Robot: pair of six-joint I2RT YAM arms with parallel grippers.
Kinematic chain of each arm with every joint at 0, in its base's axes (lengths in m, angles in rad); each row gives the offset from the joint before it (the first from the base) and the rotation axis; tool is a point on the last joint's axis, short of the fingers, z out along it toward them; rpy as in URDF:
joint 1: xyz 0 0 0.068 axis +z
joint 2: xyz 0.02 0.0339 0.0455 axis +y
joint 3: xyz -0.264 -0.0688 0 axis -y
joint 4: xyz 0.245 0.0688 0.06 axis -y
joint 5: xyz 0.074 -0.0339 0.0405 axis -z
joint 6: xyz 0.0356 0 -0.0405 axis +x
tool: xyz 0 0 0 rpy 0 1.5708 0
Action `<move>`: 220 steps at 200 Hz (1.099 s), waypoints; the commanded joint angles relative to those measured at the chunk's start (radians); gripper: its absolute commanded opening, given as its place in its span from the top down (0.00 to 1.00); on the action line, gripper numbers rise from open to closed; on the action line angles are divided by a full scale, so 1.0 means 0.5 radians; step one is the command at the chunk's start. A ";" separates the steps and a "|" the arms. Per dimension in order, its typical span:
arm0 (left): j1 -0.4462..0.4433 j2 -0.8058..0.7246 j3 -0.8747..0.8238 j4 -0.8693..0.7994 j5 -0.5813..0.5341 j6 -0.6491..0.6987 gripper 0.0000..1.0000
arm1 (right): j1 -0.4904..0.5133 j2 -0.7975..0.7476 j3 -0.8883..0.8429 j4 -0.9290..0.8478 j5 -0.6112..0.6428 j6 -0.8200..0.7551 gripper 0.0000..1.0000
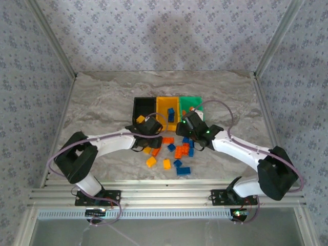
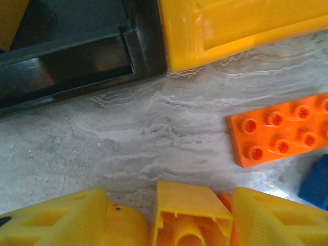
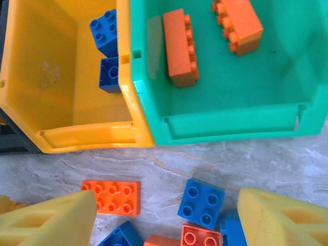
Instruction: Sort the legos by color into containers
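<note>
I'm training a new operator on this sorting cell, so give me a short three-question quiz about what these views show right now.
1. True or false: the green bin holds yellow bricks.
2. Which colour of brick sits between the fingers of the left gripper? A blue, B yellow, C orange.
3. How many blue bricks lie in the yellow bin?
Key: 1 false, it holds two orange bricks. 2 B, a yellow brick. 3 two.
</note>
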 commanded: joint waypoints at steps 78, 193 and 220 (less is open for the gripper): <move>-0.082 -0.045 0.024 -0.136 -0.129 0.007 0.65 | -0.067 -0.210 -0.096 -0.017 0.064 0.049 0.25; 0.434 -0.178 0.510 -0.113 -0.164 0.115 0.73 | -0.079 -0.280 -0.173 -0.025 0.127 0.083 0.24; 0.506 0.078 0.696 -0.056 -0.119 0.132 0.73 | -0.078 -0.320 -0.175 -0.073 0.133 0.081 0.24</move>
